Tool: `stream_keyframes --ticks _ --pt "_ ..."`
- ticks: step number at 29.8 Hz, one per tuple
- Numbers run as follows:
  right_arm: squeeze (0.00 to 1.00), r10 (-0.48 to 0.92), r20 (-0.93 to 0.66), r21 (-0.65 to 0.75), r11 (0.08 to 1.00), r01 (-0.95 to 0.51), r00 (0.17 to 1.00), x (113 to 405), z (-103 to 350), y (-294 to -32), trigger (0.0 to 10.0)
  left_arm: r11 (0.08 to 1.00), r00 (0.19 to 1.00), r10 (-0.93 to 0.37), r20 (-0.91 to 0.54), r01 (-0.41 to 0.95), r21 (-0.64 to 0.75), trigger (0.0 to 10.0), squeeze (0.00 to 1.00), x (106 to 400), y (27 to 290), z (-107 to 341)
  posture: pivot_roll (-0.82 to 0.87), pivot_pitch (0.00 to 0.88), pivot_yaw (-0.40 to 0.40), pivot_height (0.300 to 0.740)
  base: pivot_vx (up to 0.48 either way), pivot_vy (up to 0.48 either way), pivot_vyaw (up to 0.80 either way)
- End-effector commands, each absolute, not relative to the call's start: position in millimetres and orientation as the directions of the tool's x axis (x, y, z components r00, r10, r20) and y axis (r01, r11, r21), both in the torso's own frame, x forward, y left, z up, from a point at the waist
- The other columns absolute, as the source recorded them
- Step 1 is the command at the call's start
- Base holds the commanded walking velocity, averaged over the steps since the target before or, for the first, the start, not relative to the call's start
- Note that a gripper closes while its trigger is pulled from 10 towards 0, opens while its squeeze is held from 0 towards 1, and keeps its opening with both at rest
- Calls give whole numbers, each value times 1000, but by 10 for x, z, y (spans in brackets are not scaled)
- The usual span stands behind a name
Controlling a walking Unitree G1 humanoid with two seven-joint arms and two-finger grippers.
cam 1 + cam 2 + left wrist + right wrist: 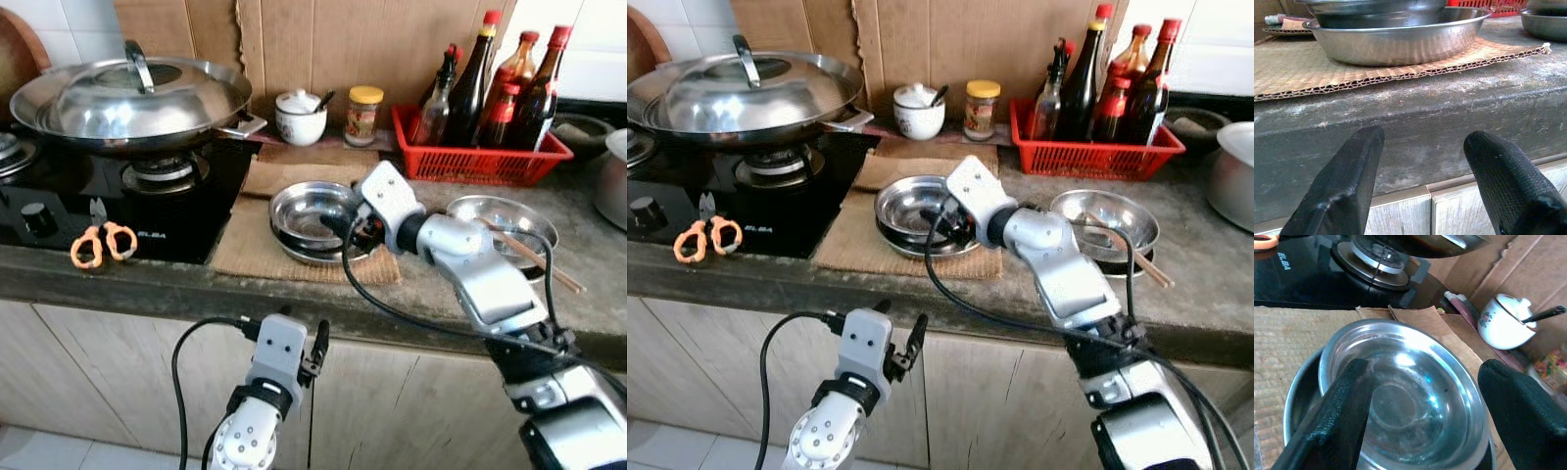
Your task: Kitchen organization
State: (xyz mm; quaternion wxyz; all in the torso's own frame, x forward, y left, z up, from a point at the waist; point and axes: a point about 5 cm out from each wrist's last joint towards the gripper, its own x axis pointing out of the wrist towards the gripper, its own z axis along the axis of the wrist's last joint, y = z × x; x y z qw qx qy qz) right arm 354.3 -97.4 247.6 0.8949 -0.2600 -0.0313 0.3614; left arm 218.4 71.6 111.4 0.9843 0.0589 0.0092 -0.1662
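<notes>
While right gripper [1420, 416] hovers wide open over stacked steel bowls [312, 220] on cardboard mat [245, 250], ready for rim grasp, left gripper [1422, 188] waits open, empty, below counter edge [1400, 132].

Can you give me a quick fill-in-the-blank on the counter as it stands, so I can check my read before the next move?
1. The right gripper hovers with open fingers over the stacked steel ____.
2. Those dishes sit on a sheet of ____.
3. The scissors on the stove have ____ handles.
4. The sauce bottles stand in a ____ basket.

Missing words: bowls; cardboard; orange; red
</notes>
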Motion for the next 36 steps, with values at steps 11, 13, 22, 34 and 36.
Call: stream_keyframes --ticks 11,13,22,34,36 --pt "0 751 -255 -532 417 -737 609 3608 2592 -1011 10000 938 946 -323 -32 324 123 10000 0 2184 700 1125 123 0 -84 740 0 0 0" --pt "0 748 -261 -562 396 -726 610 3647 2654 -1016 10000 938 946 -322 -32 323 124 10000 0 2187 703 1127 123 0 -83 740 0 0 0" --pt "0 761 -359 -586 267 -765 540 3631 2575 -950 10000 939 947 -319 -32 320 127 10000 0 2196 706 1132 123 2 -85 740 0 0 0" --pt "0 736 -396 -606 240 -759 549 3693 2551 -903 10000 940 948 -316 -31 317 130 10000 0 2211 708 1136 122 10 -84 740 0 0 0" --pt "0 736 -398 -613 231 -756 548 3699 2566 -885 10000 940 948 -315 -31 317 130 10000 0 2210 707 1135 122 8 -84 740 0 0 0"
